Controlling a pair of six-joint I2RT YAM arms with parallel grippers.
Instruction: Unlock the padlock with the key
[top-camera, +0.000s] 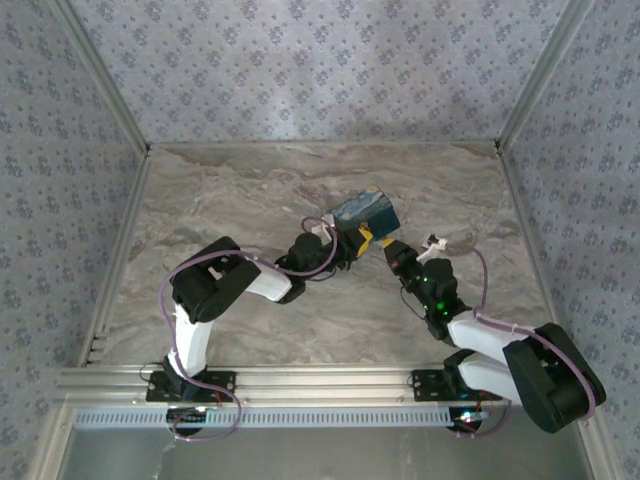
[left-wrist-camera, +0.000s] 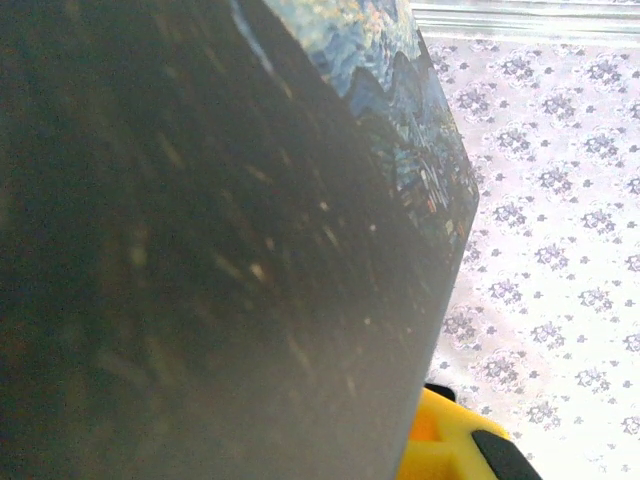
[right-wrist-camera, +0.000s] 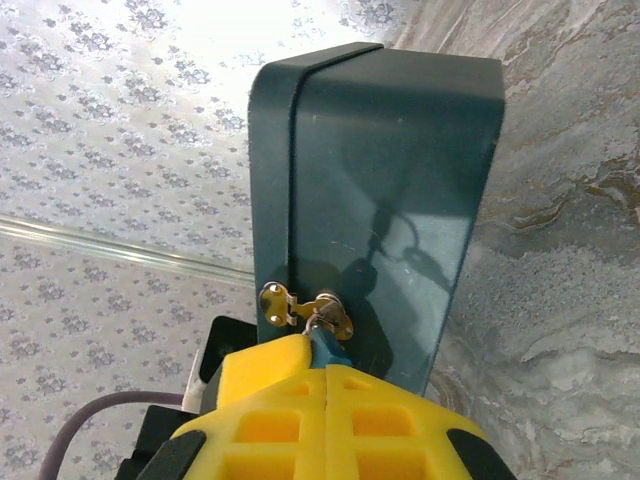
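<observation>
Toward the counter's (top-camera: 250, 190) far edge, the left hand (top-camera: 345, 239), fingers pressed together, holds the padlock on the tin's front so the right hand (top-camera: 386, 247), apparently pinching the key (right-wrist-camera: 322, 344), meets it.

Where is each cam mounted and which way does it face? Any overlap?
Top external: above and behind the bases, looking down on the marble table; both arms, left gripper and right gripper show.
Left wrist: right against the starry-night tin, wallpapered wall beyond; a yellow finger low right.
Right wrist: looks along its shut yellow fingers at the tin's end and brass clasp.
Shared: the tin, in all three.
</observation>
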